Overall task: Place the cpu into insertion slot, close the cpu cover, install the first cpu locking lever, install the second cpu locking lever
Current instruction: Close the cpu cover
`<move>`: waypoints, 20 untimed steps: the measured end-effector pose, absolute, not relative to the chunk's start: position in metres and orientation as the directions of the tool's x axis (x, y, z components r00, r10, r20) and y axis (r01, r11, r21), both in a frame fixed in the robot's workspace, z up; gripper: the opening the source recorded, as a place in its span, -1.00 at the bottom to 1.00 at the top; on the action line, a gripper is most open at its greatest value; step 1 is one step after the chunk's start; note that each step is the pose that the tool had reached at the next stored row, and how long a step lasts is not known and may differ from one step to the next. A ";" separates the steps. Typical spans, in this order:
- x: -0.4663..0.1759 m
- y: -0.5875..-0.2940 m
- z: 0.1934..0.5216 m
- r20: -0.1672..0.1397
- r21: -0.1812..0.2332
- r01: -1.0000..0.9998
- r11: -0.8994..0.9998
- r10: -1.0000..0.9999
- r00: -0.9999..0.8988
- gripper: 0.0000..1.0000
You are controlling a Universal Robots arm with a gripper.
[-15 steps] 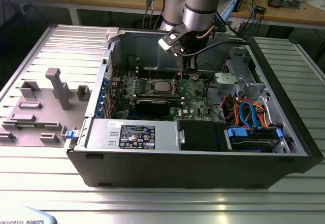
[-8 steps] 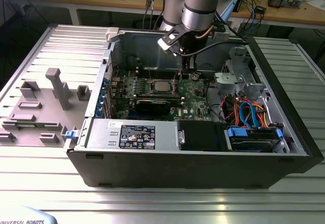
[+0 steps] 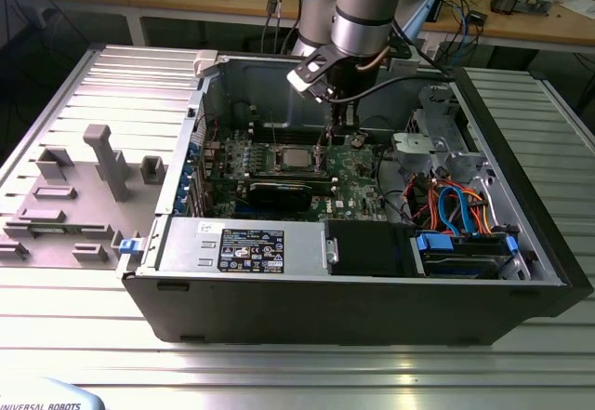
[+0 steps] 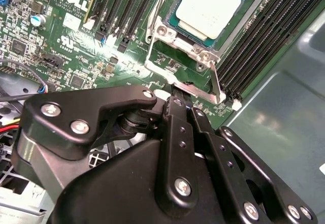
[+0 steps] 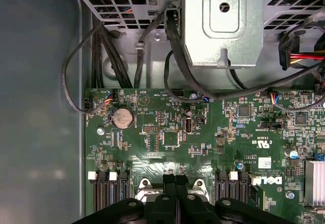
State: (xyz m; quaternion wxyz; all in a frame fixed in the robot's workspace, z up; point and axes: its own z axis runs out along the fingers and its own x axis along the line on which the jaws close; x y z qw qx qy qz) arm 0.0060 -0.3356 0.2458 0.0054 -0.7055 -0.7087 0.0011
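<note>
Black metal fingers (image 4: 172,127) of the gripper (image 4: 184,102) are seen drawn tightly together, with no gap left between them in both wrist views. The tips are held low over the green motherboard (image 4: 76,46), at the edge of the insertion slot (image 3: 279,152). A thin silvery locking lever (image 4: 217,82) is seen running from the socket's corner to a point just beside the tips. Whether any part of it is pinched between the fingers cannot be told.

The cpu (image 4: 210,5) is seated flat in the slot, its silvery-grey top framed by a pale greenish rim. The cpu cover (image 4: 172,40), a silvery plate with screw heads at its corners, is raised open beside the chip. Long black memory slots (image 4: 264,36) are ranged on both sides of the socket.

In the first wrist view a round coin cell (image 5: 122,117) is set on the board beyond the gripper (image 5: 175,179), and black cables (image 5: 109,51) are led up beside a grey metal bracket (image 5: 223,26).

In the exterior view the gripper (image 3: 332,140) is lowered into the open computer case (image 3: 372,308), just at the exterior view's right of the cpu (image 3: 296,158). The case is laid on a slatted metal table (image 3: 279,363), and grey fixtures (image 3: 107,159) are stood well apart, at the exterior view's left.
</note>
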 end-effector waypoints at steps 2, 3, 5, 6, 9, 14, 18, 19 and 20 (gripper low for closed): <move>0.005 -0.336 0.246 0.006 -0.009 1.000 0.005 1.000 -0.005 -0.79; 0.005 -0.336 0.246 0.006 -0.009 1.000 0.005 1.000 -0.005 -0.79; 0.005 -0.336 0.246 0.006 -0.009 1.000 0.005 1.000 -0.005 -0.79; 0.004 -0.336 0.246 0.006 -0.009 1.000 0.005 1.000 -0.005 -0.79; 0.003 -0.336 0.246 0.006 -0.009 1.000 0.005 1.000 -0.005 -0.79; 0.002 -0.336 0.246 0.006 -0.009 1.000 0.005 1.000 -0.005 -0.79; 0.001 -0.336 0.246 0.006 -0.009 1.000 0.005 1.000 -0.005 -0.79; 0.000 -0.336 0.246 0.006 -0.009 1.000 0.005 1.000 -0.005 -0.79; 0.000 -0.336 0.246 0.006 -0.009 1.000 0.005 1.000 -0.005 -0.79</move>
